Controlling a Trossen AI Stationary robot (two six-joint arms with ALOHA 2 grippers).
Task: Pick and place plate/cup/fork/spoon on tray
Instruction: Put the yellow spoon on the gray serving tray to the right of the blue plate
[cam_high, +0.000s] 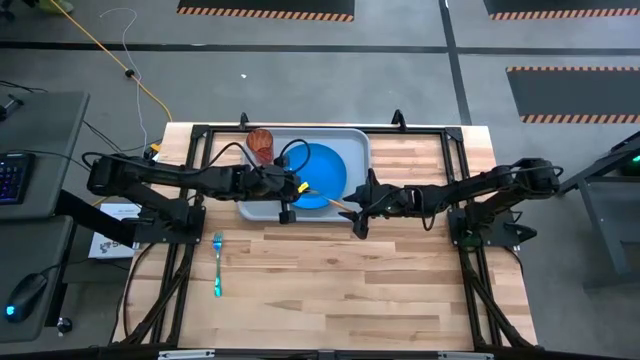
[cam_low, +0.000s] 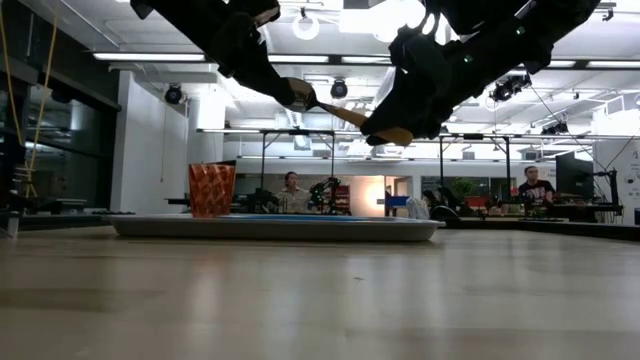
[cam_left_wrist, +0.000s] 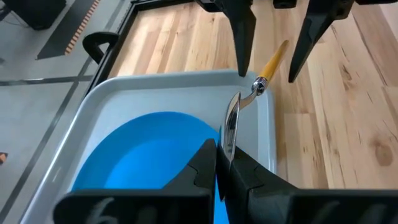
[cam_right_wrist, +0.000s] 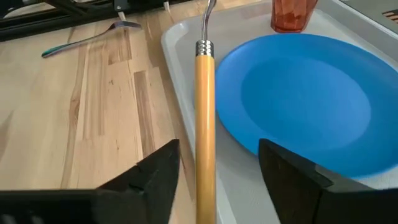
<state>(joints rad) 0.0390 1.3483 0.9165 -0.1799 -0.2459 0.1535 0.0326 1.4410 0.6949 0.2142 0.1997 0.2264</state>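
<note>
The pale tray (cam_high: 355, 140) lies at the far middle of the table. The blue plate (cam_high: 325, 168) lies in it, and the reddish cup (cam_high: 260, 145) stands in its far left corner. The teal-handled fork (cam_high: 217, 265) lies on the wood near the left. My left gripper (cam_high: 300, 188) is shut on the spoon (cam_left_wrist: 249, 93) above the tray's near right part. My right gripper (cam_high: 353, 208) is open. Its fingers stand on either side of the spoon's orange handle (cam_right_wrist: 205, 124) with a gap on each side. My left gripper pinches the spoon's silver bowl (cam_left_wrist: 231, 124) between its two fingers. The fingers come from the table's left and lie along the spoon. The spoon is lifted clear above the tray, and its orange handle (cam_low: 352, 116) slopes down toward my right gripper.
A black frame (cam_high: 420, 128) runs along the table's far edge and sides. Bare wood (cam_high: 350, 290) fills the near half of the table. People (cam_low: 292, 190) sit in the room far behind the table.
</note>
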